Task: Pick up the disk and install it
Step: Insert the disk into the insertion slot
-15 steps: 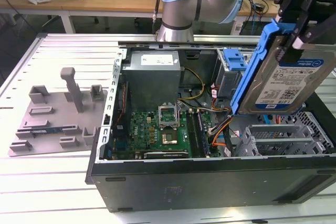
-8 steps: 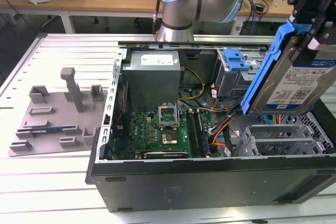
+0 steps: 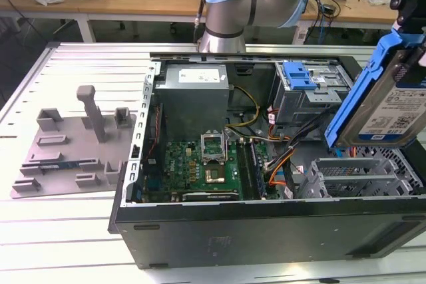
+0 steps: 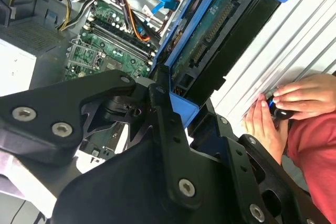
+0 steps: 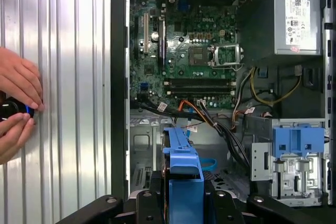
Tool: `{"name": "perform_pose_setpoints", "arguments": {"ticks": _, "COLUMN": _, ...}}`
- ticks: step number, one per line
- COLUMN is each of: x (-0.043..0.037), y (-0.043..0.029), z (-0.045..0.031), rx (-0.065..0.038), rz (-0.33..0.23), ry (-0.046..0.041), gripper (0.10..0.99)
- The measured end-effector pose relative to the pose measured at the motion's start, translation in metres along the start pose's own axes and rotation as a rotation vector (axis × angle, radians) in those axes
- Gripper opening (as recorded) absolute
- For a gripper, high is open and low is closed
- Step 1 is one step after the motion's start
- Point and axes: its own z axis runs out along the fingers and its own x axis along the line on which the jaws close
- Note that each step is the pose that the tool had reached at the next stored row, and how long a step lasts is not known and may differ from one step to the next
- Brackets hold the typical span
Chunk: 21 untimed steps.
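The disk [image 3: 394,108], silver-grey with a white-and-blue label and a blue carrier rail [image 3: 359,94], hangs tilted on edge above the open computer case [image 3: 266,227] at the exterior view's right. My gripper [image 3: 407,11] is shut on its upper end. In the second wrist view the black fingers [image 4: 160,106] clamp the blue rail of the disk [image 4: 220,40]. In the first wrist view the disk [image 5: 184,163] sticks out edge-on from my gripper [image 5: 184,205], over the metal drive bay [image 5: 144,145].
Inside the case lie the motherboard [image 3: 203,164], a grey power-supply box [image 3: 194,88], a drive cage with a blue latch [image 3: 301,74] and loose cables [image 3: 283,157]. A grey fixture plate [image 3: 73,144] sits at the exterior view's left. A person's hands [image 5: 16,103] hold a small dark device beside the case.
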Motion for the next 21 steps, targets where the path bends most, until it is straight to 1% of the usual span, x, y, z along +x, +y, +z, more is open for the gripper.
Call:
{"name": "perform_pose_setpoints", "arguments": {"ticks": 1, "x": 0.0009, "y": -0.0013, "z": 0.0017, "rx": 0.002, "rz": 0.0, "ry": 0.0002, "gripper": 0.369}}
{"name": "perform_pose_setpoints", "arguments": {"ticks": 4, "x": 0.0018, "y": -0.0019, "z": 0.0036, "rx": 0.004, "rz": 0.0, "ry": 0.0003, "gripper": 0.369}}
{"name": "perform_pose_setpoints", "arguments": {"ticks": 13, "x": 0.0026, "y": -0.0019, "z": 0.0104, "rx": 0.007, "rz": 0.0, "ry": 0.0001, "gripper": 0.369}}
{"name": "perform_pose_setpoints", "arguments": {"ticks": 18, "x": 0.0026, "y": -0.0018, "z": 0.0107, "rx": 0.007, "rz": 0.0, "ry": 0.0002, "gripper": 0.369}}
{"name": "perform_pose_setpoints", "arguments": {"ticks": 21, "x": 0.0026, "y": -0.0003, "z": 0.0114, "rx": 0.007, "rz": 0.0, "ry": 0.0002, "gripper": 0.369}}
